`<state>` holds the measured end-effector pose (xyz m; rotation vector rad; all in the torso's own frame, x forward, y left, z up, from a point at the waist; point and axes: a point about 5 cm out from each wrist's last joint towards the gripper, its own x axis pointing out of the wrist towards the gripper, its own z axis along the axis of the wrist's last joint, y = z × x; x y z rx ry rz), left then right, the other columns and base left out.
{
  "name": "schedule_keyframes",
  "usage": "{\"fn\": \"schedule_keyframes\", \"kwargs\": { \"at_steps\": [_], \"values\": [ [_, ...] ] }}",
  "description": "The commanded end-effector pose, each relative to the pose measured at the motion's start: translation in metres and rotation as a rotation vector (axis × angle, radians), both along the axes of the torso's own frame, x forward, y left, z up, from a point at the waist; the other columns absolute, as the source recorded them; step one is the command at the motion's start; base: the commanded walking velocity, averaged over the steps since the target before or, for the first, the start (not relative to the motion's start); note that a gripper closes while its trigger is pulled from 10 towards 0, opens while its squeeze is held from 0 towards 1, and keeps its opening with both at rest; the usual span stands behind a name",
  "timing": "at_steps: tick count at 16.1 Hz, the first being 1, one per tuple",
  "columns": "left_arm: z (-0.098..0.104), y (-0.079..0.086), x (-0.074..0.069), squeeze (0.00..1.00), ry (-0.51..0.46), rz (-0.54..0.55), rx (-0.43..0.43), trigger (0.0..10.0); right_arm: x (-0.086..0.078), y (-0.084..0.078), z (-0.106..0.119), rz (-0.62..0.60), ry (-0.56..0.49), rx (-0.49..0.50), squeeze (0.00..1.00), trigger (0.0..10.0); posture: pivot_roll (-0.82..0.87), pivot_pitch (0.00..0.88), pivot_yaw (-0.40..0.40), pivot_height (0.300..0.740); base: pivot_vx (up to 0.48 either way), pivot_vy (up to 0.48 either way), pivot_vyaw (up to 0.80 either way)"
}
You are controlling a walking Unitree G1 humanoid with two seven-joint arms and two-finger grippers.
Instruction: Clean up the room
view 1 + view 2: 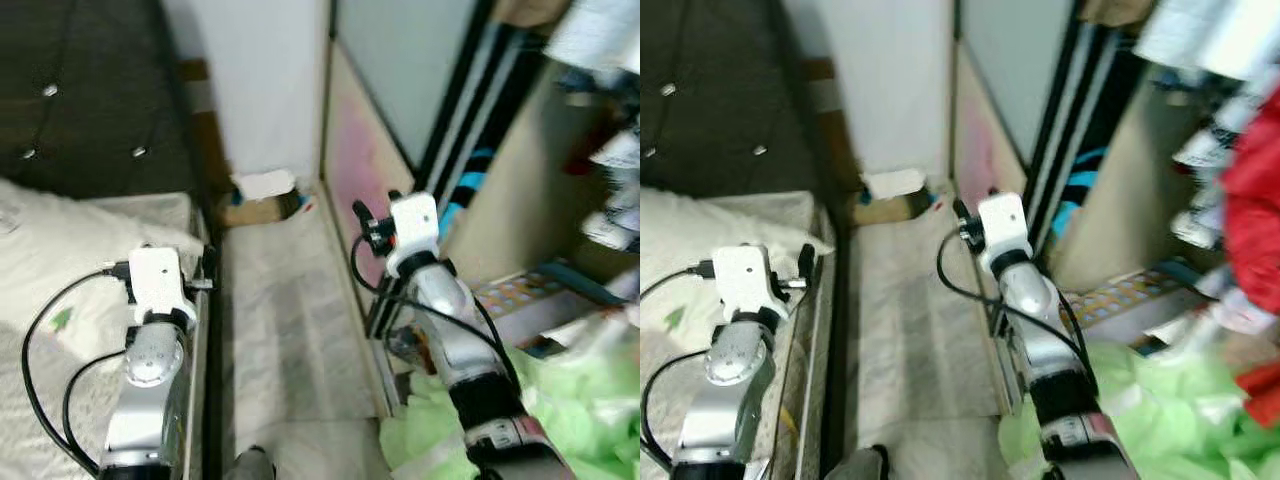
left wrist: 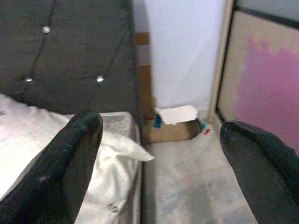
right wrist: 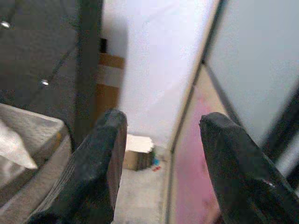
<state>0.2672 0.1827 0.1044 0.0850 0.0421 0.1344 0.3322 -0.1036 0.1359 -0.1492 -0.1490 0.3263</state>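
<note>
Left eye view gives me both arms raised over a narrow strip of floor (image 1: 285, 310) between the bed (image 1: 70, 250) and the wardrobe (image 1: 380, 150). My left hand (image 2: 159, 154) is spread wide and holds nothing; its left finger (image 2: 60, 172) hangs over the white pillow at the bed's edge, and its right finger is over the floor. My right hand (image 3: 161, 154) is also wide and empty, held close beside the wardrobe's pink-stained panel (image 3: 191, 186). Straight ahead of both hands, well apart from them, a cardboard box (image 1: 262, 200) with a white sheet of paper (image 2: 177, 113) on top sits on the floor against the white wall (image 1: 260, 80). Small red and blue bits (image 2: 204, 130) lie just beside the box. Behind my right hand, to its right, green cloth (image 1: 560, 410) is heaped on the floor. Blurred clothes (image 1: 1250, 200) hang above that heap.
</note>
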Motion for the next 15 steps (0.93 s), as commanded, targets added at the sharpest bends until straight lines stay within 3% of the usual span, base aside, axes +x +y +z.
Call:
{"fn": "schedule_keyframes", "kwargs": {
  "at_steps": [1, 2, 3, 8, 13, 15],
  "values": [
    [0.0027, -0.0034, 0.0029, 0.0, -0.017, -0.014, -0.016, 10.0, 0.0037, -0.0034, 0.0054, -0.009, -0.017, 0.012, 0.0, 10.0, 0.11, 0.0, -0.032, 0.74, 0.0, 0.0, 0.8],
    [0.0037, -0.0041, 0.0029, 0.0, -0.022, 0.003, -0.045, 10.0, 0.0046, -0.0037, 0.0064, -0.012, -0.018, 0.015, 0.0, 10.0, 0.11, 0.0, -0.033, 0.74, 0.0, 0.0, 0.8],
    [0.0029, -0.0044, 0.0009, 0.0, -0.002, 0.007, -0.159, 10.0, 0.0032, -0.0028, 0.0058, -0.004, -0.015, 0.018, 0.0, 10.0, 0.11, 0.0, -0.036, 0.74, 0.0, 0.0, 0.8],
    [0.0044, 0.0026, -0.0063, 0.0, -0.037, 0.005, -0.089, 10.0, -0.0033, 0.0008, -0.0002, 0.017, 0.003, 0.032, 0.0, 10.0, 0.12, 0.0, -0.045, 0.74, 0.0, 0.0, 0.8],
    [0.0025, -0.0012, -0.0021, 0.0, -0.039, 0.006, -0.059, 10.0, 0.0009, 0.0011, -0.0007, 0.03, 0.006, 0.027, 0.0, 10.0, 0.12, 0.0, -0.054, 0.74, 0.0, 0.0, 0.8],
    [0.0041, -0.003, -0.0015, 0.0, -0.055, 0.007, 0.003, 10.0, 0.0015, 0.0008, -0.0006, 0.035, 0.006, 0.023, 0.0, 10.0, 0.12, 0.0, -0.057, 0.74, 0.0, 0.0, 0.8]
  ]
}}
